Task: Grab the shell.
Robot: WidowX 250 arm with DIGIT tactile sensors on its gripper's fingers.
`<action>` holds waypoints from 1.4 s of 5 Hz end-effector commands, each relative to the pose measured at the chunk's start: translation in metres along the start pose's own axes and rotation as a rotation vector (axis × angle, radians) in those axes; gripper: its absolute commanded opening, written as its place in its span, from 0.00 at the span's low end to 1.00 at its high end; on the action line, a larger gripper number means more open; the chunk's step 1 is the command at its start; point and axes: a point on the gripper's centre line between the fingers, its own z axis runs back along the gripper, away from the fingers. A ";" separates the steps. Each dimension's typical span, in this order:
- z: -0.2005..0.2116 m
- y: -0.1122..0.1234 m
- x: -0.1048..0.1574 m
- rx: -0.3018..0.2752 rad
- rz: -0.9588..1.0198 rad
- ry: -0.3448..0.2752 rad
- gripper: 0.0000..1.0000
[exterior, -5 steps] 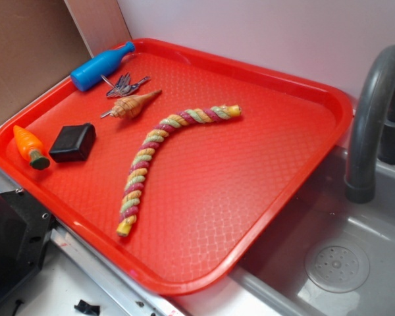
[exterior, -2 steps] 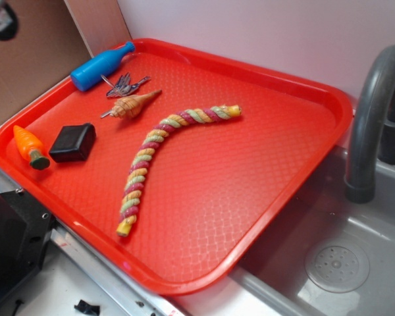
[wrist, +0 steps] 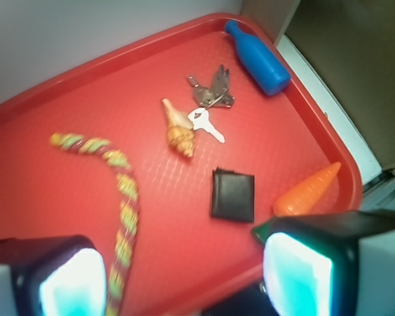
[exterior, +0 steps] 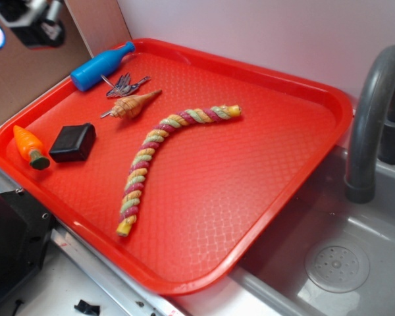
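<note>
The tan-brown ridged shell (exterior: 131, 105) lies on the red tray (exterior: 270, 131) at the back left, its long point aimed right, beside a bunch of keys (exterior: 125, 85). In the wrist view the shell (wrist: 178, 131) lies near the middle, touching a silver key (wrist: 207, 124). My gripper (wrist: 184, 280) is open and empty, above the tray, not yet down at the shell. In the exterior view only a part of it (exterior: 26, 23) shows at the top left corner.
On the tray are a blue bottle (exterior: 100, 66), a black square block (exterior: 73, 142), an orange toy carrot (exterior: 29, 147) and a long multicoloured twisted rope (exterior: 159, 151). A grey sink with a dark faucet (exterior: 372, 118) is at the right.
My gripper has come into the exterior view at the top left corner and moved further in to the right. Nothing on the tray has moved.
</note>
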 end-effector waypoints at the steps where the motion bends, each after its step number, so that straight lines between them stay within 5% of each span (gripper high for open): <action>1: -0.048 0.001 0.028 0.013 0.079 -0.054 1.00; 2: -0.089 -0.004 0.033 0.035 0.075 0.003 1.00; 7: -0.150 0.003 0.046 0.134 0.073 0.063 1.00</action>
